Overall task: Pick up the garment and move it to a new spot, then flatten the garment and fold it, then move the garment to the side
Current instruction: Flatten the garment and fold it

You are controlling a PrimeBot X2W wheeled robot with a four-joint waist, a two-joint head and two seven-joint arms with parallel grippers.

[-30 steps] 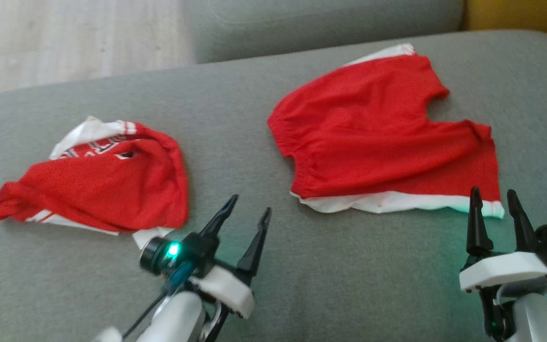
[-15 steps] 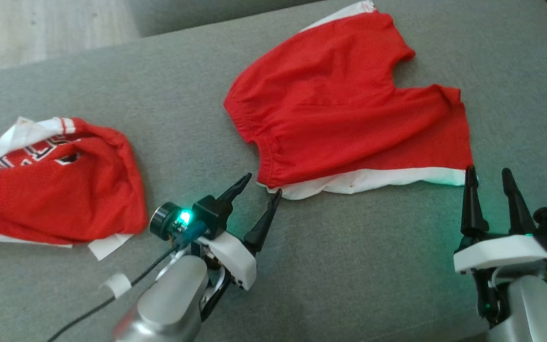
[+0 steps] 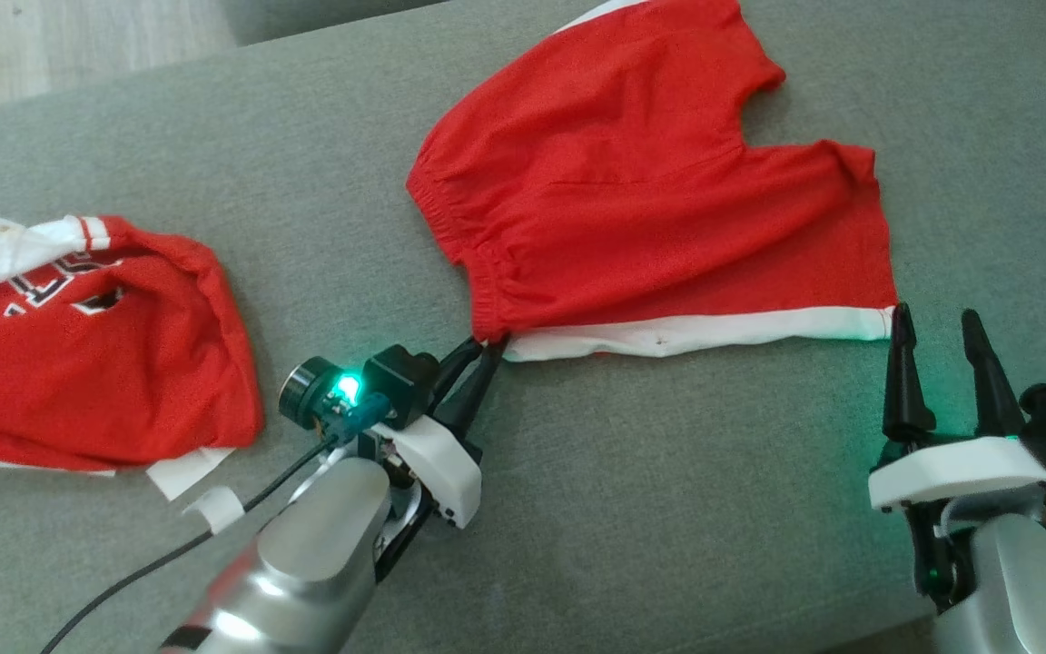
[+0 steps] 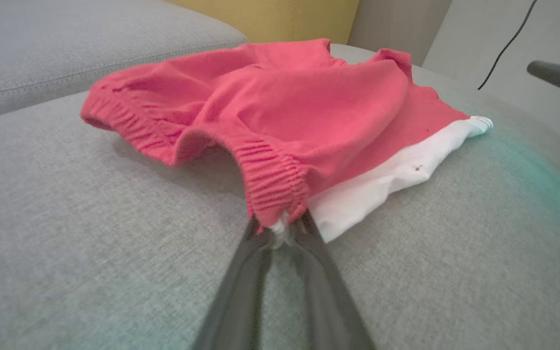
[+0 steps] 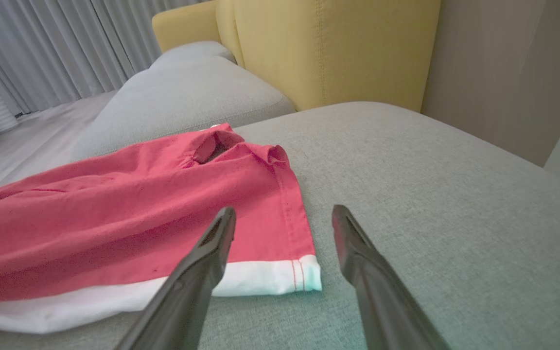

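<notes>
The garment (image 3: 650,200) is a pair of red shorts with a white side stripe, spread on the grey sofa cushion (image 3: 668,472). My left gripper (image 3: 485,347) is shut on the near corner of its elastic waistband; in the left wrist view the two fingers pinch the garment (image 4: 299,107) at the gripper (image 4: 280,229). At the shorts' right white hem corner my right gripper (image 3: 934,318) stands open, its tips just short of the cloth. In the right wrist view that gripper (image 5: 284,214) straddles the hem corner of the garment (image 5: 139,209) with nothing between its fingers.
A second red garment with white trim and lettering (image 3: 78,363) lies crumpled at the cushion's left. A pale floor (image 3: 33,45) shows beyond the far left edge. A yellow chair back (image 5: 333,48) and another grey cushion (image 5: 187,92) stand behind.
The head camera has shifted. My left gripper reached forward to the shorts' waistband corner and closed on it. The right gripper stayed open by the hem corner.
</notes>
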